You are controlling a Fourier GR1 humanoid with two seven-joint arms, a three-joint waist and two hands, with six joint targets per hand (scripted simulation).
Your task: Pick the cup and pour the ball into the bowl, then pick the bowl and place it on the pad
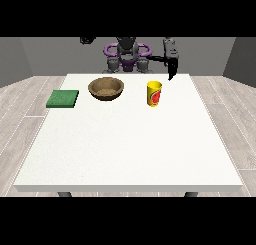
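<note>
Grey plank flooring surrounds a white desk (125, 154) whose near half is bare. Towards the far edge stand a yellow cup (154, 93) with a red mark, a brown bowl (106, 88) beside it nearer the middle, and a green pad (63, 98) by the desk's edge at the view's left. The bowl is empty; what the cup contains cannot be told. Past the cup, the robot hand at the view's right (172, 69) hangs over the far edge, fingers pointing down, touching nothing. The robot hand at the view's left (87, 40) is raised well behind the desk; its fingers cannot be made out.

bowl (106, 88): brown, wood-like, matt
cup (154, 93): yellow, smooth, plastic look
pad (63, 99): green, matt
table (125, 149): white, smooth, matt
floor (30, 104): pale wood planks
</note>
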